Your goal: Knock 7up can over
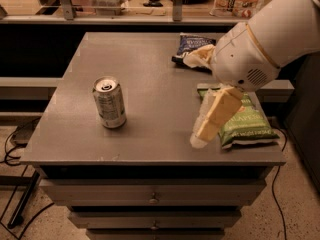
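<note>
The 7up can (109, 102) is a silvery-grey can with faint green print and a pull-tab top. It stands upright on the left half of the grey table (150, 84). My gripper (193, 99) hangs over the right half of the table, well to the right of the can and not touching it. Its cream fingers are spread apart: one (214, 115) points down-left near the front edge, the other (199, 57) lies up by the blue bag. The gripper holds nothing. The white arm (265, 39) comes in from the upper right.
A green chip bag (247, 121) lies at the table's right front, partly behind the gripper. A dark blue chip bag (192, 43) lies at the back right. Drawers (152, 199) sit under the tabletop. A shelf with goods runs along the back.
</note>
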Robot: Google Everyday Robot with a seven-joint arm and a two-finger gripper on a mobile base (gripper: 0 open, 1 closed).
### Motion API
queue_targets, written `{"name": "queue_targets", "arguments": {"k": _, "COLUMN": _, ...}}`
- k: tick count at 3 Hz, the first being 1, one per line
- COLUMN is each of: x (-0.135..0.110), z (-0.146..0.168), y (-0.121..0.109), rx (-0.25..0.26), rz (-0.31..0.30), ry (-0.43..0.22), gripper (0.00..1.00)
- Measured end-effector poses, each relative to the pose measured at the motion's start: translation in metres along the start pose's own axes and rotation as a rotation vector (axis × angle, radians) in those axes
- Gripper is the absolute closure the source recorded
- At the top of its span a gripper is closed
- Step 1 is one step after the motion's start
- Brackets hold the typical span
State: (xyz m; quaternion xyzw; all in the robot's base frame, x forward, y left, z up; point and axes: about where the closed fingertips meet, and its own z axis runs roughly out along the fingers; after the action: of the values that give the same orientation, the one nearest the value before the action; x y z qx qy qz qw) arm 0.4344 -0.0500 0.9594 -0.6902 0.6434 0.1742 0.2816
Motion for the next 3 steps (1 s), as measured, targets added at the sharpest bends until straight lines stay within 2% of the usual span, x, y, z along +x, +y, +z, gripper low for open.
{"name": "queue_targets", "arguments": {"k": 1, "x": -0.029, "z": 0.035, "y": -0.007, "rx": -0.032, "rz": -0.051, "ry": -0.11, "gripper": 0.0}}
{"name": "queue_targets", "arguments": {"k": 2, "x": -0.055, "z": 0.065, "y": -0.018, "rx": -0.05, "rz": -0.097, "ry": -0.172, "gripper": 0.0}}
{"name": "queue_targets", "arguments": {"k": 3, "x": -0.068, "z": 0.088, "y": -0.036, "rx": -0.047, "rz": -0.103, "ry": -0.215, "gripper": 0.0}}
